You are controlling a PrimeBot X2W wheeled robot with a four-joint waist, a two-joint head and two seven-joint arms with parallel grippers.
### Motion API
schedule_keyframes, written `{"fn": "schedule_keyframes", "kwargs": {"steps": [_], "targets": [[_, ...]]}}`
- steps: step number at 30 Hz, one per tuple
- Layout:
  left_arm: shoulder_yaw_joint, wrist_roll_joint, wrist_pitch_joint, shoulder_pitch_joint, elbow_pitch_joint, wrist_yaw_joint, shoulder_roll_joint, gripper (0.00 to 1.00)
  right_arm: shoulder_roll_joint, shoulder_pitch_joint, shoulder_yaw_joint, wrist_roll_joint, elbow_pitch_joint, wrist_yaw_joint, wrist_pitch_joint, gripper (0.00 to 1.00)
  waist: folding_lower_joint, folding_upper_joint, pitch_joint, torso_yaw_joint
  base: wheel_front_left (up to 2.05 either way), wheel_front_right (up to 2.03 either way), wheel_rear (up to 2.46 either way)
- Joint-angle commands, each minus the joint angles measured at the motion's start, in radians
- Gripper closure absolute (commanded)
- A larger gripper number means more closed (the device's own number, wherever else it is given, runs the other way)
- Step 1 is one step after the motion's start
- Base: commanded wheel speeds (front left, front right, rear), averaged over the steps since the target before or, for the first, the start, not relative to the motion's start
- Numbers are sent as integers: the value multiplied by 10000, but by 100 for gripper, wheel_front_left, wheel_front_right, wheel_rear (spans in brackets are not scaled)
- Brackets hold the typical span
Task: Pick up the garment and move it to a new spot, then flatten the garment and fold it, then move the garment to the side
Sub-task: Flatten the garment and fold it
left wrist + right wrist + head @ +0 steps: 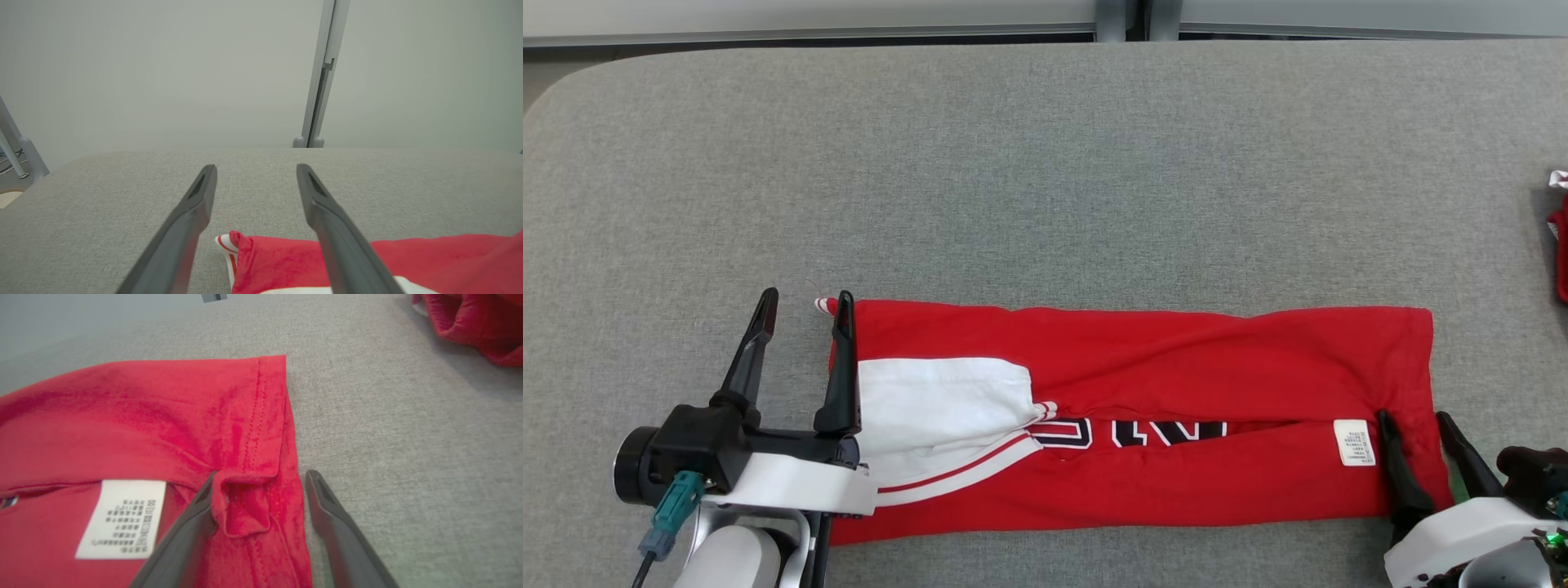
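1. The garment [1143, 359], red with a white panel [931, 400] at its left end, is lying as a long band across the near part of the grey table [1045, 163]. Its two long edges are meeting along the middle, and black-and-white lettering is peeking through the gap.
2. Judging by that shape, the lengthwise folding looks done. Only the right claw seems to be set to fold its short end over, while the left claw is waiting well above the table.
3. The left claw [806, 298] is standing wide open and holding nothing. Its right finger is hanging above the garment's left edge and its left finger is hanging over bare table. The small striped corner is therefore only appearing between them, close to the right finger. Neither finger is touching the cloth.
4. The right claw [1413, 418] is also gaping wide and gripping nothing. It is straddling the right hem close to the near corner.
5. Its left finger is resting on the cloth just beside the white label [1354, 443], and its right finger is sitting just off the edge, over the table. A small pucker of hem is bunching against the left finger.
6. Another red cloth [1560, 245] is lying well apart at the table's right edge, probably set aside.
7. The left claw is probably needing no shift toward the cloth, since it is just waiting with no cloth within it.
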Motion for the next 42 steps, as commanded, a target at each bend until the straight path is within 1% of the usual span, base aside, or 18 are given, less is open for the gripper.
{"fn": "schedule_keyframes", "kwargs": {"steps": [1, 2, 3, 4, 8, 13, 17, 18, 22, 25, 26, 30, 33, 35, 38, 42], "targets": [[59, 21, -59, -106, 14, -57, 32, 0, 88, 98, 231, 53, 322, 3, 145, 0, 0, -1, -16, -38, 0, 0, 0], [55, 75, -70, -112, 23, -54, 53, 0, 81, 104, 336, 109, 415, 4, 230, 0, 0, -1, -25, -58, 0, 0, 0], [60, 106, -63, -113, 38, -44, 57, 0, 58, 83, 401, 134, 496, 4, 295, 59, 0, -1, -32, -80, 0, 0, 0], [62, 123, -74, -119, 44, -48, 48, 0, 50, 56, 415, 185, 548, 3, 320, 100, 0, -1, -37, -96, 0, 0, 0], [92, 145, -94, -143, 62, -78, 37, 0, -173, -140, 339, 190, 486, -13, 630, 100, 0, -1, -57, -155, 0, 0, 0], [139, 147, -109, -116, 61, -106, 21, 0, -435, -362, -101, 44, -177, -22, 741, 100, 0, -1, -108, -221, 0, 0, 0], [175, 156, -123, -58, 48, -105, -7, 0, -639, -268, -672, -113, -568, -17, 845, 100, 0, -1, -162, -251, 0, 0, 0], [185, 154, -123, -38, 42, -120, -38, 0, -784, -187, -1001, -105, -660, -13, 930, 100, 0, -1, -185, -252, 0, 0, 0], [206, 141, -130, 33, 83, -139, -69, 0, -1066, -125, -1512, -167, -832, -11, 1036, 100, 0, -1, -269, -275, 0, 0, 0], [216, 140, -130, 52, 100, -130, -75, 0, -1087, -141, -1547, -146, -933, -10, 1046, 100, 0, -1, -306, -283, 0, 0, 0], [234, 150, -133, 97, 117, -132, -78, 0, -1108, -189, -1452, -137, -1239, -10, 1100, 100, 0, -1, -372, -301, 0, 0, 0], [269, 167, -135, 166, 131, -120, -63, 0, -896, -417, -745, -250, -2375, -5, 1290, 100, 0, -1, -517, -354, 0, 0, 0], [295, 134, -129, 172, 173, -102, -65, 0, -587, -647, 195, -351, -3352, -4, 1698, 100, 0, -1, -627, -384, 0, 0, 0], [285, 147, -130, 151, 212, -90, -68, 0, -373, -914, 965, -361, -3757, -4, 1911, 100, 0, -1, -690, -376, 0, 0, 0], [219, 153, -129, 80, 280, -119, -93, 0, 63, -1257, 2335, -6, -3857, 1, 2056, 100, 0, -1, -763, -269, 0, 0, 0], [142, 67, -126, -8, 360, -147, -206, 0, 604, -1662, 4176, 601, -3126, 0, 1843, 100, 0, -1, -794, 17, 0, 0, 0]]}}
